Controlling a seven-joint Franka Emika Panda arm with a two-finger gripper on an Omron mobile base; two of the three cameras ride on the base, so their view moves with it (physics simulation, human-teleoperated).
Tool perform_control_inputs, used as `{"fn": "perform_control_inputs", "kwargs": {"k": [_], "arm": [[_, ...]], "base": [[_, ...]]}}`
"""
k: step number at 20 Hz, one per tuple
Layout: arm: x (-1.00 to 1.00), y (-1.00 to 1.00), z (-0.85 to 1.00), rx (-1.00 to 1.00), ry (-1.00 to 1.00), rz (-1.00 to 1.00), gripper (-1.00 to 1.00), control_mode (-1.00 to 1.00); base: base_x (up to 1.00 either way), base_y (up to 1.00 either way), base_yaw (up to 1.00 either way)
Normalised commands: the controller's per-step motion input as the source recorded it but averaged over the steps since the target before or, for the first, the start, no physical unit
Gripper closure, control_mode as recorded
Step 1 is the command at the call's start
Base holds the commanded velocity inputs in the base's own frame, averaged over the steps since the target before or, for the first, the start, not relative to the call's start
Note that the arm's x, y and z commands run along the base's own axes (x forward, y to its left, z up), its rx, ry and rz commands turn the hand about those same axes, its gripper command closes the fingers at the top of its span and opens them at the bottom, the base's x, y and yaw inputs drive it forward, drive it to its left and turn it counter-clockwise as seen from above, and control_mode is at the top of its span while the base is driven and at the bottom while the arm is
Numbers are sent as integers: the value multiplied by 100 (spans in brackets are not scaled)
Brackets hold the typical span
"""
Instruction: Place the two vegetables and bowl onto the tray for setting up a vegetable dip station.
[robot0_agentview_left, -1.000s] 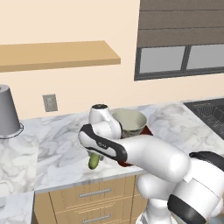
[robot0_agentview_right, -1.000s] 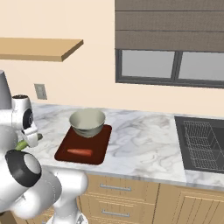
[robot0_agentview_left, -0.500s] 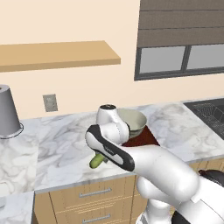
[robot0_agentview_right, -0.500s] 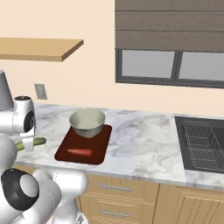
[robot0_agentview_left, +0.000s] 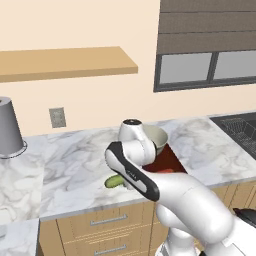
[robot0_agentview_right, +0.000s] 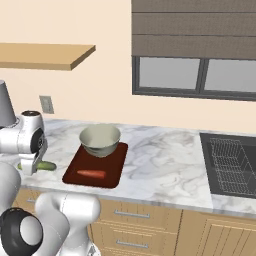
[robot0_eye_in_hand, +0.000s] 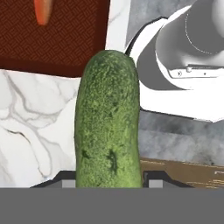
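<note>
Carrying the cucumber (robot0_eye_in_hand: 108, 122) pinched in your gripper (robot0_eye_in_hand: 108, 183), you hover above the counter (robot0_agentview_right: 165, 165) just left of the tray (robot0_agentview_right: 115, 170); carrot (robot0_agentview_right: 91, 174) and bowl (robot0_agentview_right: 100, 141) sit there already. Next, swing right and release.

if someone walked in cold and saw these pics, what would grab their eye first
Probably the dark green cucumber that looms in the hand view, clamped between the gripper fingers, left of the tray and not yet on it. Next comes the reddish-brown tray on the marble counter, with the bowl at its far end and the orange carrot lying near its front edge.
</note>
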Motion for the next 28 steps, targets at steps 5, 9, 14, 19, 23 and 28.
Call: {"fn": "perform_control_inputs", "kwargs": {"k": [5,9,14,19,23,28], "arm": [[0,-27,0,-3,2,-13,100,-100],[1,-30,0,-4,0,-2,100,-100],[0,-29,-4,-5,0,0,100,-100],[6,-29,-9,-4,0,0,100,-100],[11,-29,-13,-6,0,-1,100,-100],[9,-31,-13,-2,0,0,100,-100]], "base": [[0,0,0],[0,0,0],[0,0,0],[0,0,0],[0,0,0],[0,0,0]]}}
